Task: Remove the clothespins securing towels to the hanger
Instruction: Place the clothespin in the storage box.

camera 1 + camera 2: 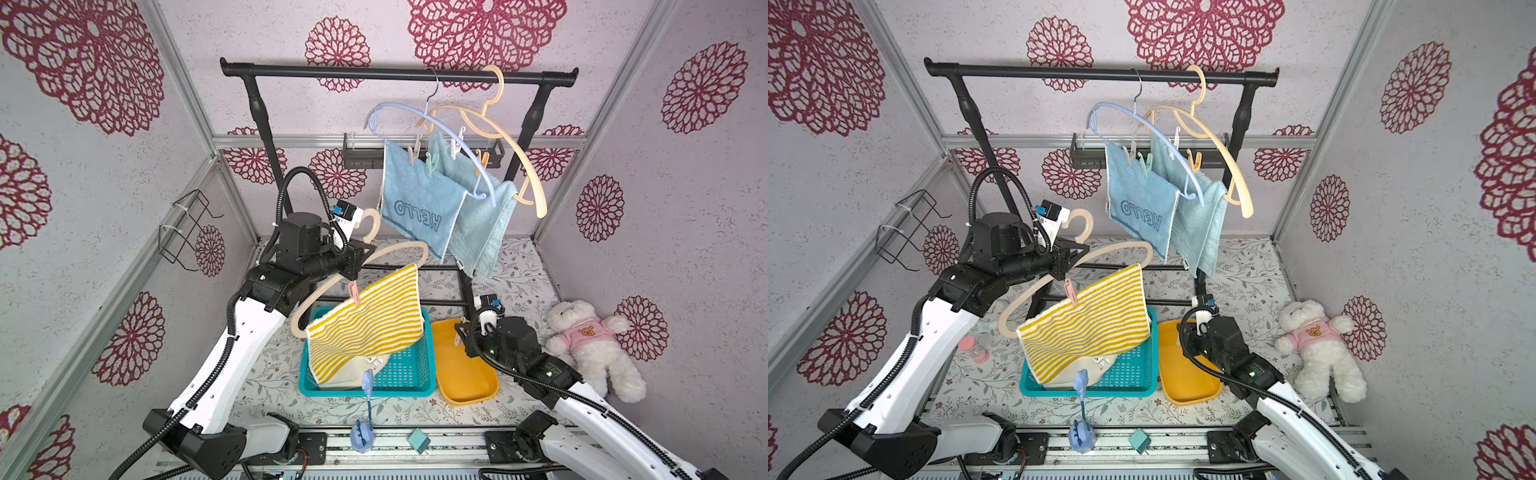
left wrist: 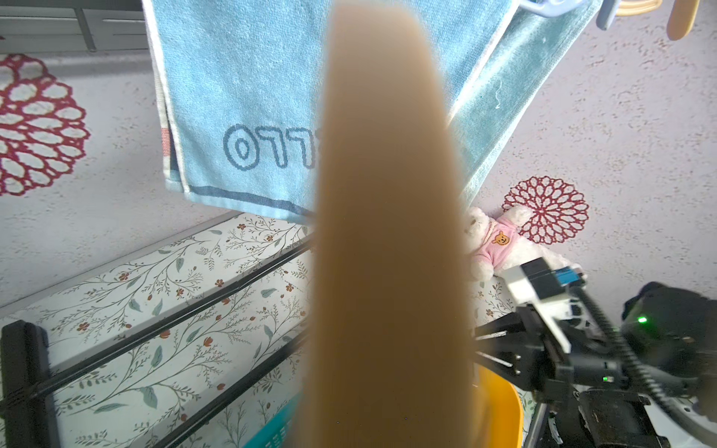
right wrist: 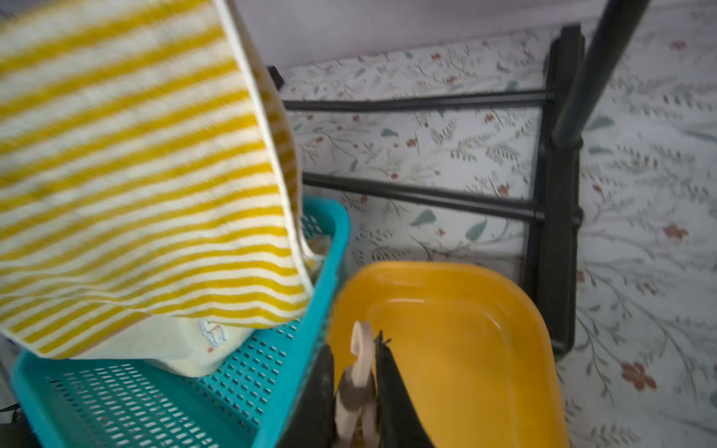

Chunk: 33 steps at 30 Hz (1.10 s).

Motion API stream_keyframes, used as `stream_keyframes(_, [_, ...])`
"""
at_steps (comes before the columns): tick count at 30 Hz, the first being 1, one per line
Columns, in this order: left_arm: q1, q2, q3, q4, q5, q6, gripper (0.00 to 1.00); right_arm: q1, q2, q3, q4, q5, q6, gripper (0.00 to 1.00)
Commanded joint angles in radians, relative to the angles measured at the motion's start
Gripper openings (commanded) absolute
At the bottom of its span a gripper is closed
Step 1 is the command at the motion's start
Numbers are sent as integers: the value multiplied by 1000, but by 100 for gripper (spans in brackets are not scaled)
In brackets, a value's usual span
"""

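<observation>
Left hand (image 1: 355, 266): clamped on hanger (image 2: 388, 232), keeping towel (image 1: 365, 324) over basket (image 1: 415, 368).
Right hand (image 1: 460, 332): pinches beige pin (image 3: 361, 345) above tray (image 1: 469, 374), likely to drop it.
Pink pin (image 1: 354, 292): fastens towel.

Left pincer (image 1: 362, 254) clamped — right pincer (image 3: 359, 372) pinching.
</observation>
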Motion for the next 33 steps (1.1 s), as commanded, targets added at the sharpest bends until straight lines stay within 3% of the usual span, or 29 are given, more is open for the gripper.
stream_keyframes(1, [4,-23,0,59,30,7,0,-1,0,-41,6,95,108,0])
stream_keyframes(7, [5,-18,-9,62,46,10,0,-1,64,-99,32,120,147,0])
stream_keyframes(9, [4,-16,-11,62,50,10,0,-1,66,-109,41,134,148,5])
stream_keyframes(13, [4,-14,-15,64,54,10,0,-1,79,-112,45,136,148,20])
stream_keyframes(17, [5,-11,-15,65,62,10,0,-1,89,-105,53,127,152,46])
stream_keyframes(20, [5,-10,-14,66,68,8,0,-1,89,-93,50,132,148,55])
stream_keyframes(28, [2,-11,-23,56,117,36,0,0,67,-5,16,141,116,60])
stream_keyframes(33, [2,2,-20,24,224,94,0,2,54,144,11,11,11,60])
